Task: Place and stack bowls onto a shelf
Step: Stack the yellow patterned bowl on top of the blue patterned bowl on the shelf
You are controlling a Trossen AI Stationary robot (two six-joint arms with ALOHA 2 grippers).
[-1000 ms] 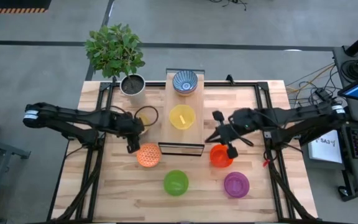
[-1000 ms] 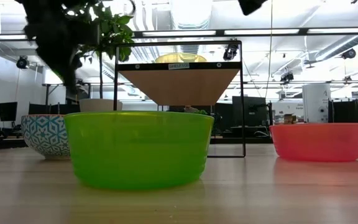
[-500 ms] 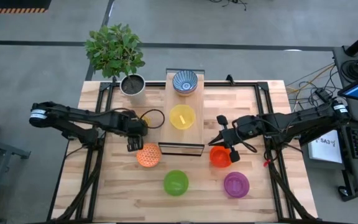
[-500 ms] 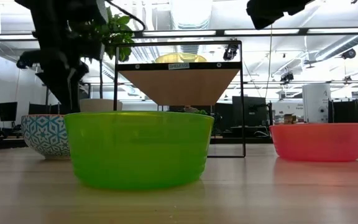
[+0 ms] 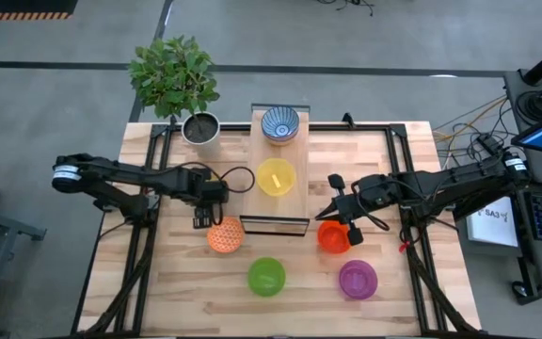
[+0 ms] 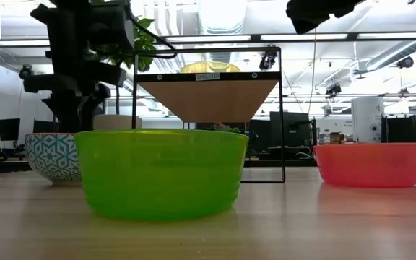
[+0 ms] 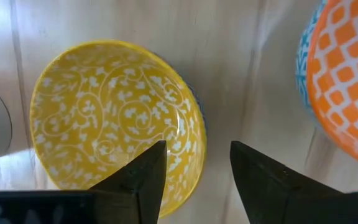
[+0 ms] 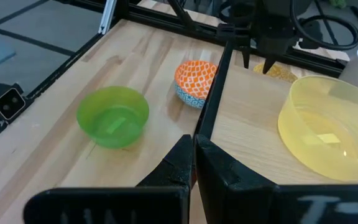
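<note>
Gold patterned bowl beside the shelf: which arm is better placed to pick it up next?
Left. The left gripper hangs open right over the gold patterned bowl, straddling its rim. The right gripper, shut, hangs to the right of the shelf by the red bowl.

I get bright, even light from above across the tabletop (image 5: pixel 280 301) in the high view, with only soft, short shadows under the arms. At table height the ceiling strip lights (image 6: pixel 287 36) glare behind everything, so the left arm (image 6: pixel 78 65) reads as a near-black silhouette, while the green bowl (image 6: pixel 162 172) glows translucent and casts a faint sheen on the wood. On my left wrist feed the gold bowl (image 7: pixel 114 118) is softly blurred, with a washed-out patch beside it.
</note>
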